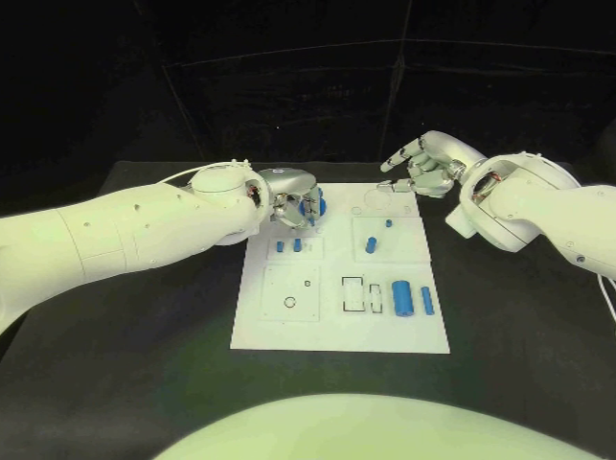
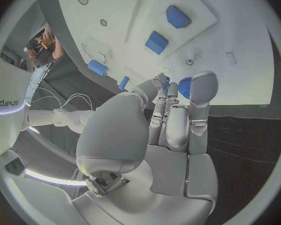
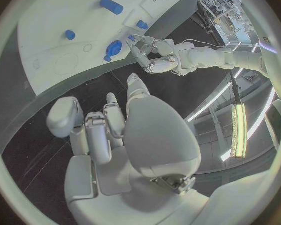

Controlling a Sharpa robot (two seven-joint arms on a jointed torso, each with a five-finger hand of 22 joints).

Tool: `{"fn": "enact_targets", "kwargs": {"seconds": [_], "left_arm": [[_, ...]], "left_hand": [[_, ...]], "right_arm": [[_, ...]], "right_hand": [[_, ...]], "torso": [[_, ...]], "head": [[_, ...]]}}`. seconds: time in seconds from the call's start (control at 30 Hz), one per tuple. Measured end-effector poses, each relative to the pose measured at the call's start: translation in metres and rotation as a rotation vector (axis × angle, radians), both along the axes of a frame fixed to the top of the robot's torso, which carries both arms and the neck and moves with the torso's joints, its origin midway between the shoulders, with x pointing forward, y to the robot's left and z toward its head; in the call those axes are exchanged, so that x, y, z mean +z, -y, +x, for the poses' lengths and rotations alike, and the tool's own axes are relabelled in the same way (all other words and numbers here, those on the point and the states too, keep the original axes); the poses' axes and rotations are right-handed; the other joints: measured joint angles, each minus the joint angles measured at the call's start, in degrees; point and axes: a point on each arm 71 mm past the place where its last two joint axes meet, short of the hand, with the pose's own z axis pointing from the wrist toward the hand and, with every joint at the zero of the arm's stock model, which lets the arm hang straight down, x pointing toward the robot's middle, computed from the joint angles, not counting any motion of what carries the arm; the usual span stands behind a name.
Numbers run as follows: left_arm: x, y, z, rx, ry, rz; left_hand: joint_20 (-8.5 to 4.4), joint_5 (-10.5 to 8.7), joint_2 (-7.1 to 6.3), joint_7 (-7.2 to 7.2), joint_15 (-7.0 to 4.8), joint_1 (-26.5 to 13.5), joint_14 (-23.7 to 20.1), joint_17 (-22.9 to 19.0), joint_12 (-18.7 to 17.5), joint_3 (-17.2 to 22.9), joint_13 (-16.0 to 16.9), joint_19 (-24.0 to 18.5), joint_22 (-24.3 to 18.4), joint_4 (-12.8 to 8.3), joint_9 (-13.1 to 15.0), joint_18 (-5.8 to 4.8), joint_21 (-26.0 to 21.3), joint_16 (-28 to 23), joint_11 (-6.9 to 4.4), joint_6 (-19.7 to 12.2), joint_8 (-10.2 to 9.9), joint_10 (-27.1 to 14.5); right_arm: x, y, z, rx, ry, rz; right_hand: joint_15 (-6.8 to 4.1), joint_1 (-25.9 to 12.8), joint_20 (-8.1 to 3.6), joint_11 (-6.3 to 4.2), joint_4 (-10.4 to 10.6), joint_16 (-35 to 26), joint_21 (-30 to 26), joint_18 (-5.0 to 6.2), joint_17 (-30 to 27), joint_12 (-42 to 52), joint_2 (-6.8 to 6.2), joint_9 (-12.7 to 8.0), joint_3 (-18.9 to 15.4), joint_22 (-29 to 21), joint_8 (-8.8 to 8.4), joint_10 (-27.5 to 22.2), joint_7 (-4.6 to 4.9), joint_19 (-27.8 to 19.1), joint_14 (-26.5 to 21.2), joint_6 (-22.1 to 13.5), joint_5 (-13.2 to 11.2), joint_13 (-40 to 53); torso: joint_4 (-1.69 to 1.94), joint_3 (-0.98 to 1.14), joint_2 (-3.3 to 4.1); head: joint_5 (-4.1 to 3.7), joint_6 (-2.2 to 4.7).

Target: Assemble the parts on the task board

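Several blue cylinders (image 1: 411, 298) on one task board (image 1: 341, 331), two hands.

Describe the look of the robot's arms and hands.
Both arms are bulky, glossy white shells. The left arm carries a thin white cable near its wrist; the right arm has one trailing beside it. The left hand and right hand are silver, with many jointed fingers.

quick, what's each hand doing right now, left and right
Left hand: fingers on a small blue part over the task board; a firm hold cannot be told.
Right hand: open, holding nothing.
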Motion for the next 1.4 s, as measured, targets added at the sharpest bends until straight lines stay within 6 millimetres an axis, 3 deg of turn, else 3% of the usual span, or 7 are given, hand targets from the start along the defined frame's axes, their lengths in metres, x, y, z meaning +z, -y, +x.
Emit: {"fn": "enact_targets", "kwargs": {"seconds": [0.5, 1.0, 1.4], "left_arm": [[-0.003, -0.032, -0.004, 0.071, -0.05, 0.032], [-0.005, -0.037, -0.001, 0.098, -0.062, 0.047], [-0.012, -0.028, 0.001, 0.095, -0.073, 0.045]], "left_hand": [[0.0, 0.0, -0.39, 0.19, 0.0, -0.4, 0.0, -0.2, -0.2, 0.0, 0.1, 0.0, 0.1, 0.0, 0.0, 0.0, 0.0, 0.0, 0.11, 0.2, -0.2, 0.3], [0.0, -0.01, -0.24, -0.01, 0.0, -0.7, 0.0, -0.2, -0.2, 0.0, 0.0, 0.0, 0.2, 0.0, 0.0, 0.01, 0.0, 0.0, -0.09, 0.4, -0.2, 0.5], [0.0, -0.01, -0.24, -0.01, 0.0, -0.7, 0.0, -0.3, -0.4, 0.0, 0.1, 0.0, 0.2, 0.0, 0.0, 0.01, 0.2, 0.0, -0.08, 0.4, -0.3, 0.5]], "right_arm": [[-0.001, 0.002, 0.0, -0.004, -0.001, -0.002], [-0.001, 0.002, 0.0, -0.005, -0.002, -0.002], [-0.001, 0.001, 0.0, -0.003, -0.002, -0.002]], "right_hand": [[0.0, 0.0, 0.0, 0.0, 0.0, 0.0, 0.0, 0.0, 0.0, 0.0, 0.0, 0.0, 0.0, 0.0, 0.0, 0.0, 0.0, 0.0, 0.0, 0.0, 0.0, 0.0], [0.0, 0.0, 0.0, 0.0, 0.0, 0.0, 0.0, 0.0, 0.0, 0.0, 0.0, 0.0, 0.0, 0.0, 0.0, 0.0, 0.0, 0.0, 0.0, 0.0, 0.0, 0.0], [0.0, 0.0, 0.0, 0.0, -0.2, 0.0, 0.0, 0.0, 0.0, 0.0, 0.0, 0.0, -0.2, 0.0, 0.0, 0.0, 0.0, 0.0, 0.0, 0.0, 0.3, 0.0]], "torso": [[-0.04, 0.01, 0.08], [-0.2, 0.06, 0.09], [-0.18, 0.02, 0.09]], "head": [[0.52, -0.15], [0.57, -0.21], [0.61, -0.41]]}}
